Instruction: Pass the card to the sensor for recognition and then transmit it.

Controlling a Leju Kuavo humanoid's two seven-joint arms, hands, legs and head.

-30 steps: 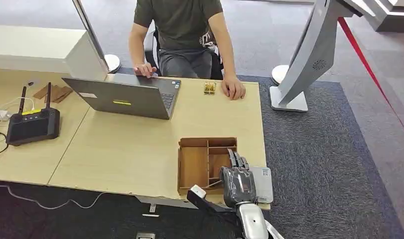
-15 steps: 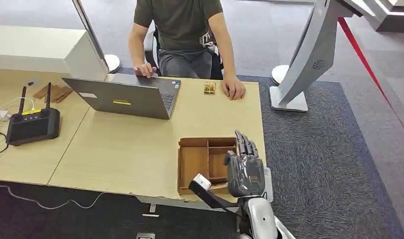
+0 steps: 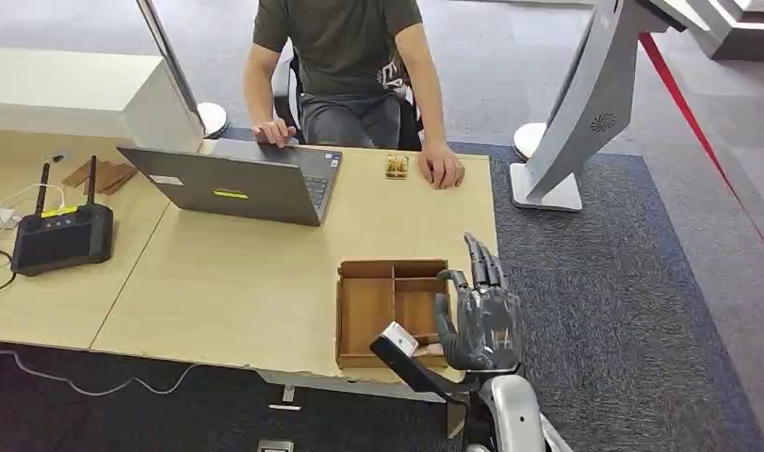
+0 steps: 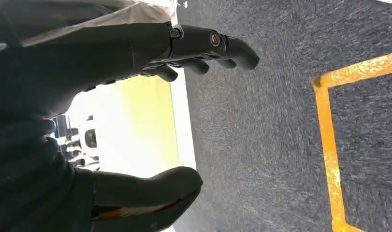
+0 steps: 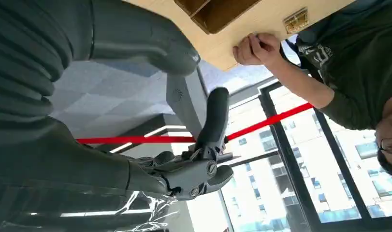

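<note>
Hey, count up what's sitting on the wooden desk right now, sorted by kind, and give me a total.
Laptop: 1
Black box with antennas: 1
Brown divided tray: 1
Small gold item by the person's hand: 1
Brown cardboard pieces: 1 pile
White adapters with cables: 1 group
Total: at least 6
</note>
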